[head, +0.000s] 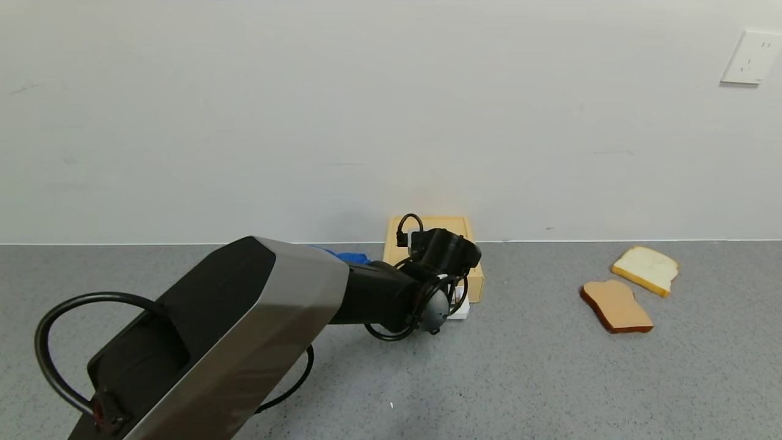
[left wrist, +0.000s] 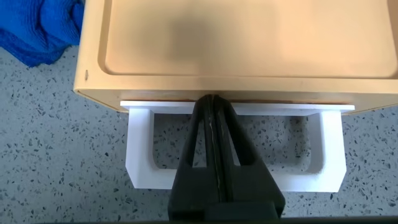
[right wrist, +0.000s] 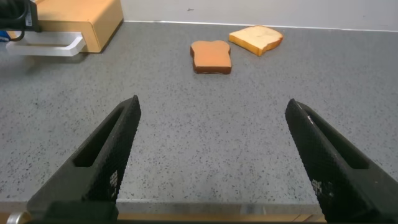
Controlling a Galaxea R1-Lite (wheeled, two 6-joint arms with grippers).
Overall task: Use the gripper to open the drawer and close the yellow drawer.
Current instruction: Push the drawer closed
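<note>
The yellow-tan drawer (head: 435, 229) stands against the wall, and its tray looks pushed in flush with the box. Its white loop handle (head: 459, 308) points toward me. My left gripper (head: 452, 292) hangs over the handle. In the left wrist view my left gripper (left wrist: 211, 102) is shut with nothing between the fingers. Its tip rests at the drawer's (left wrist: 236, 43) front, inside the handle's (left wrist: 140, 155) loop and crossing over its outer bar. My right gripper (right wrist: 211, 102) is open and empty, well above the table's near edge; the drawer (right wrist: 81, 22) lies far from it.
A blue cloth (head: 348, 256) lies beside the drawer on its left, also in the left wrist view (left wrist: 37, 28). Two bread slices, brown (head: 617, 305) and pale (head: 646, 269), lie on the grey table to the right. A wall socket (head: 750, 58) is up high.
</note>
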